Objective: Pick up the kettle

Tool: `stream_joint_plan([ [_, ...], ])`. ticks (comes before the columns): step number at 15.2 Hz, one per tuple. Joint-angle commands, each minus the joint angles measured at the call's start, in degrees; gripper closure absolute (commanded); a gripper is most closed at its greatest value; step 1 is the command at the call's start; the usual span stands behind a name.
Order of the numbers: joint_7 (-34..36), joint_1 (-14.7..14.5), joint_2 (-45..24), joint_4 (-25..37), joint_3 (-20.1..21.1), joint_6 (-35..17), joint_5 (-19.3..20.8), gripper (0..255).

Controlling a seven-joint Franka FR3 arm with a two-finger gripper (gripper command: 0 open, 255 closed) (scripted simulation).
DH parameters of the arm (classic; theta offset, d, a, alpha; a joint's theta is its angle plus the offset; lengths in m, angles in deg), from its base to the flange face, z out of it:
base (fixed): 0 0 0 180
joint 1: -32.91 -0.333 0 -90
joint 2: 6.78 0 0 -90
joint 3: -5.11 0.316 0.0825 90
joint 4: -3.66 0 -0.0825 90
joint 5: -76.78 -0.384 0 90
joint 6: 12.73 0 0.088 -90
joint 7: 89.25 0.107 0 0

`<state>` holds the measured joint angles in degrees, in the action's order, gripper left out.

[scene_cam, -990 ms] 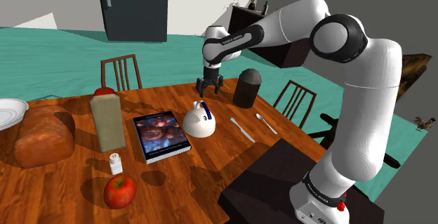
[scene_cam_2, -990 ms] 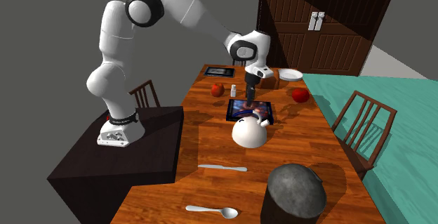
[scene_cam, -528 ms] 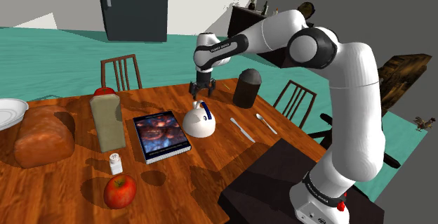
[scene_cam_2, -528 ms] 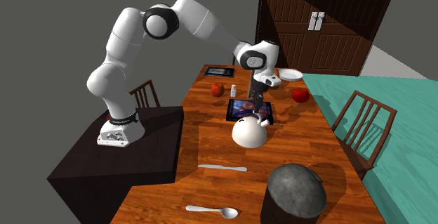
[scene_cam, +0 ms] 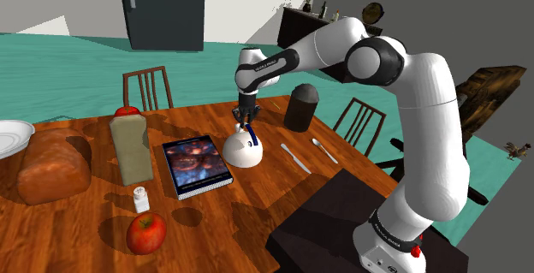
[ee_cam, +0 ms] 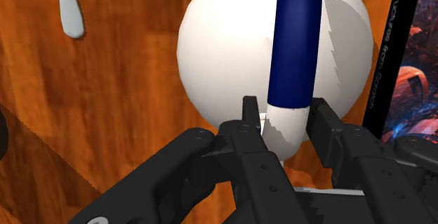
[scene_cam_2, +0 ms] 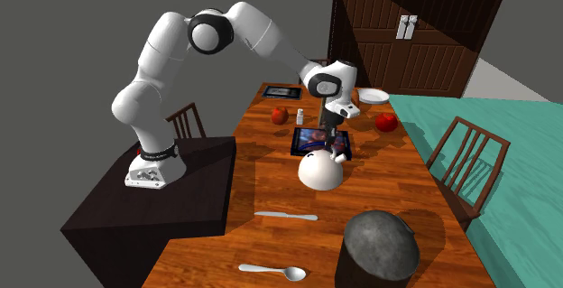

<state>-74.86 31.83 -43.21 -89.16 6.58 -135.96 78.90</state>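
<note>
A round white kettle (scene_cam: 244, 150) (scene_cam_2: 320, 171) with a dark blue arched handle (ee_cam: 295, 40) stands upright on the wooden table (scene_cam: 257, 198). My black gripper (scene_cam: 246, 127) (scene_cam_2: 336, 144) comes straight down onto its top. In the wrist view the gripper (ee_cam: 288, 114) has its two fingers pressed against the sides of the handle where it joins the white body (ee_cam: 224, 54). The kettle still rests on the table.
A book (scene_cam: 197, 167) lies right beside the kettle. A dark pot (scene_cam: 301, 107), a knife (scene_cam: 296, 158) and a spoon (scene_cam: 324, 150) sit toward the shoulder view's right. A carton (scene_cam: 131, 150), bread (scene_cam: 53, 164), a shaker (scene_cam: 141, 199) and an apple (scene_cam: 146, 232) stand left.
The arm swung toward the shoulder view's left and came down over the kettle. The fingers, wide apart before, have closed onto the handle.
</note>
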Motion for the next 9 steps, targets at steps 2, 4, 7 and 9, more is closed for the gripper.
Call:
stream_joint_plan([
  [2,0.0,0.0,0.0,0.0,0.0,-0.1,0.0,255],
  [4,0.0,0.0,0.0,0.0,0.0,-0.1,0.0,255],
  [7,0.0,0.0,0.0,0.0,0.0,0.0,0.0,255],
  [9,0.0,0.0,0.3,0.2,0.0,0.5,0.0,255],
])
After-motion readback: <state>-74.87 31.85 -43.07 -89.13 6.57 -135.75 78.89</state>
